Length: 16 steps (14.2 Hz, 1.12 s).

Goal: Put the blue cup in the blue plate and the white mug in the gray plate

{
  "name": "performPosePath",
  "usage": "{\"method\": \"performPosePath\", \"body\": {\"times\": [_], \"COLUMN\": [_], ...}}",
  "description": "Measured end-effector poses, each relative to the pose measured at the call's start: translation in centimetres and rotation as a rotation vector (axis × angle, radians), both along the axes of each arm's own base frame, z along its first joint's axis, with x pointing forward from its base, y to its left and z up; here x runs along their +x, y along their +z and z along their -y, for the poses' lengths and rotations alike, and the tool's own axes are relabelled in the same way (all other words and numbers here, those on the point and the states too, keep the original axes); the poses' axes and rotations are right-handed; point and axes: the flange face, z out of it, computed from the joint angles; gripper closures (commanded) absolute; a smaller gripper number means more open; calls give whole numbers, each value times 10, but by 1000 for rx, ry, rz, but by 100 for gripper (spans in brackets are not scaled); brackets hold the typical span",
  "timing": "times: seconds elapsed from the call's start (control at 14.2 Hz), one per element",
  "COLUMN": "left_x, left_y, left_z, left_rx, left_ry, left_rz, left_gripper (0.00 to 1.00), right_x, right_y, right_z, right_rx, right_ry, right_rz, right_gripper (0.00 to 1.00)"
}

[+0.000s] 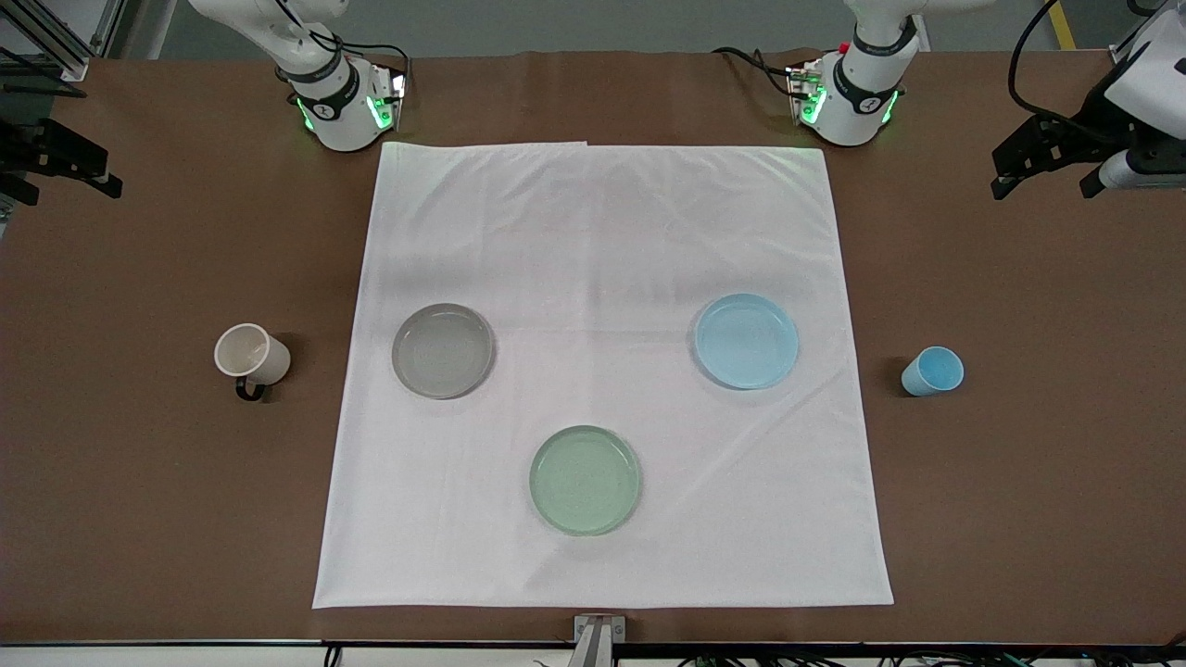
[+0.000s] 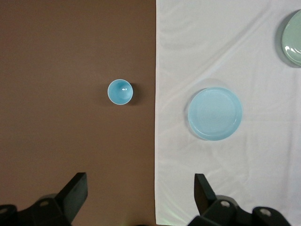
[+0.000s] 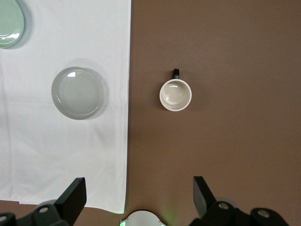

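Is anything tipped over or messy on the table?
Nothing is spilled or broken. The white mug and blue cup stand upright on bare table, off the white cloth, not yet on their plates.

A brown table (image 1: 139,482) carries a square white cloth (image 1: 602,241) — gray floor shows above the table's top edge.

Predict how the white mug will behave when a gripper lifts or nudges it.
The white mug looks rigid and glossy, so probably slippery and breakable. It stands upright on bare table, likely stable. Its small dark handle sits to one side, so a push may turn it.
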Motion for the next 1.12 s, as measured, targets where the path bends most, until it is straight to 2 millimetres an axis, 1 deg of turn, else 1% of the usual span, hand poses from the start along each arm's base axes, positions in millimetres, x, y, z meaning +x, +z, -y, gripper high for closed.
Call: {"method": "performPosePath", "body": {"times": [0.21,0.28,0.42,0.49,0.56,0.63,0.7,0.77,0.84,0.98,1.05,1.12], "left_x": [1,2,14,22,31,42,53,65,77,93,96,96], "left_y": [-1,-2,-10,-18,-33,-52,-73,-95,-119,-168,-192,-214], "left_z": [-2,-5,-19,-27,-36,-48,-62,-76,-92,-123,-132,-136], "left_rx": [0,0,12,20,26,26,24,21,17,9,7,6], "left_ry": [4,11,32,34,27,22,25,39,59,91,99,102], "left_rz": [-3,-6,-19,-35,-63,-98,-135,-162,-172,-163,-154,-144], "left_gripper": [0,0,0,0,0,0,0,0,0,0,0,0], "right_x": [0,0,0,1,5,15,31,50,70,106,119,130], "right_y": [1,2,6,7,4,-6,-19,-39,-65,-135,-171,-207], "right_z": [0,0,0,1,2,5,10,17,25,42,48,50], "right_rx": [0,0,-1,-2,-3,-5,-9,-14,-18,-23,-25,-27], "right_ry": [0,0,-1,-2,-6,-12,-22,-35,-49,-74,-82,-85], "right_rz": [4,6,18,27,28,35,54,73,72,23,-3,-23], "right_gripper": [0,0,0,0,0,0,0,0,0,0,0,0]}}
